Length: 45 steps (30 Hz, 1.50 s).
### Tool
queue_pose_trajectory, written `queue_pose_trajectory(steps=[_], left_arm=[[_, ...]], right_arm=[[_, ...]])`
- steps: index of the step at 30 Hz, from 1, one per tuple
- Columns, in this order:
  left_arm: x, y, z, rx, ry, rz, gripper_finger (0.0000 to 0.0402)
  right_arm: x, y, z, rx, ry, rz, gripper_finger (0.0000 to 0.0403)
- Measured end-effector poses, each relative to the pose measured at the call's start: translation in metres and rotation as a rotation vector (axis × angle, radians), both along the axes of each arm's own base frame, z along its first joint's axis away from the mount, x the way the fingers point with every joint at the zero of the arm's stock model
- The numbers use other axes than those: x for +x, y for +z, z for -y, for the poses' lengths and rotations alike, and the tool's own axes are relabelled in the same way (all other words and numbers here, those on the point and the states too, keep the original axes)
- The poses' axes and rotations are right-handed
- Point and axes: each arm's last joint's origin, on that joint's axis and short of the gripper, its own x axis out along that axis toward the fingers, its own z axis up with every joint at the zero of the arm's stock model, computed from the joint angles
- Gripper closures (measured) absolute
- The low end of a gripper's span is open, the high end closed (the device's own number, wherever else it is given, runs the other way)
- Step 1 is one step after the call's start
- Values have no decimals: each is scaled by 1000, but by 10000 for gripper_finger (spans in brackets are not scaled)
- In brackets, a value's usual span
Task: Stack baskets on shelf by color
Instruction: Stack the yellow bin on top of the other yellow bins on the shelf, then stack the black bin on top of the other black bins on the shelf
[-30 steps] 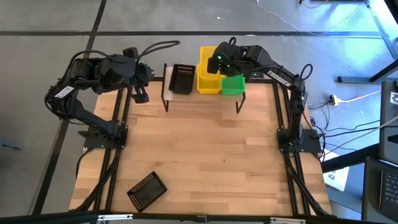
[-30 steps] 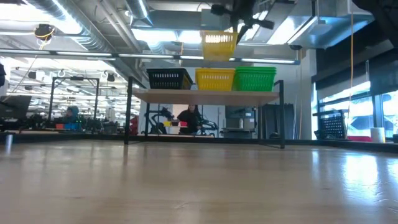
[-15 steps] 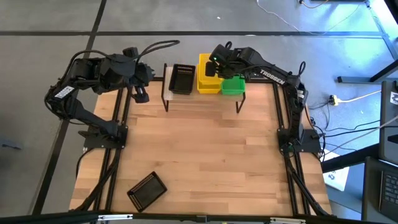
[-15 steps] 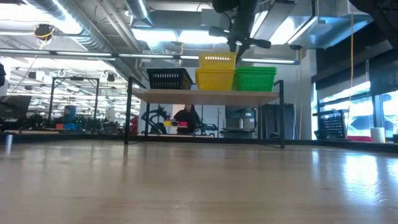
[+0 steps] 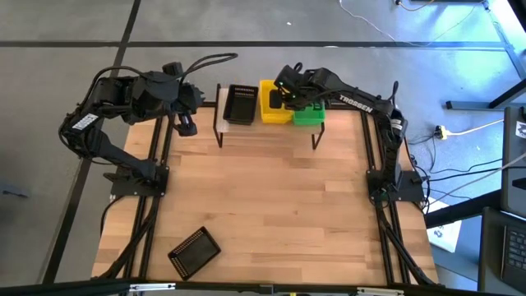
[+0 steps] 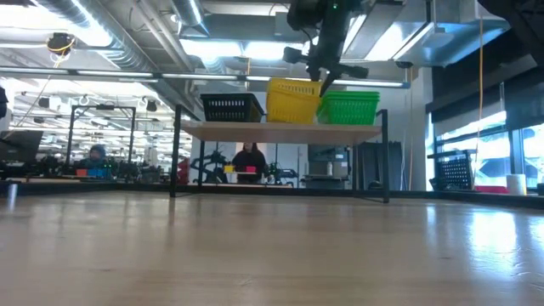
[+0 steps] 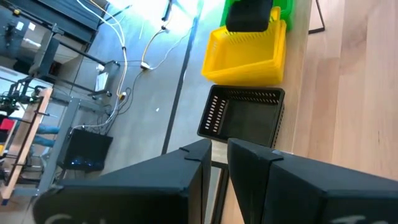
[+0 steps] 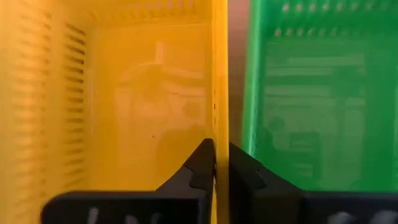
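The shelf stands at the table's far edge. On it, from left to right, rest a black basket, a yellow basket and a green basket. A second yellow basket sits tilted in the yellow one. My right gripper is over it from above, shut on its wall. My left gripper waits left of the shelf, fingers nearly together, holding nothing. Another black basket lies on the table near the front left corner. My right gripper has the upper yellow basket's side wall, the one next to the green basket. One finger is inside the basket and one outside. The fingers slant steeply down from above. The basket rests tilted inside the lower yellow basket.
Broad bare wooden tabletop lies between the shelf and the front edge. Both arm bases stand at the table's sides. Beyond the table the low view shows a workshop with a person far off.
My right gripper has come down toward the shelf with the yellow basket. The basket hung clear above the shelf's yellow basket a second ago. Now it sits in that basket, tilted.
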Motion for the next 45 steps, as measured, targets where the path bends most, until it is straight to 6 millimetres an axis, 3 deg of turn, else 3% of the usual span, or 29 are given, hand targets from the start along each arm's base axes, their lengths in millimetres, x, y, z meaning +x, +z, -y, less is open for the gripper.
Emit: queue_pose_trajectory(steps=[9,14,21,26,31,37,40,45], left_arm=[[0,0,0,0,1,0,355],[0,0,0,-3,3,3,355],[-1,-1,0,-40,32,23,355],[-7,-8,0,-120,106,19,355],[-15,-18,1,-348,207,40,355],[-12,-34,7,-730,175,74,355],[-8,-52,8,-848,241,37,355],[3,-94,19,-1045,372,-91,355]], right_arm=[[7,3,4,-22,48,81,332],[5,8,2,-16,30,90,328],[2,39,-4,-118,87,106,327],[2,70,-20,-274,158,98,327],[2,102,-43,-439,378,77,327],[4,117,-68,-609,766,20,327],[5,119,-74,-621,988,44,327],[9,119,-87,-553,1339,240,327]])
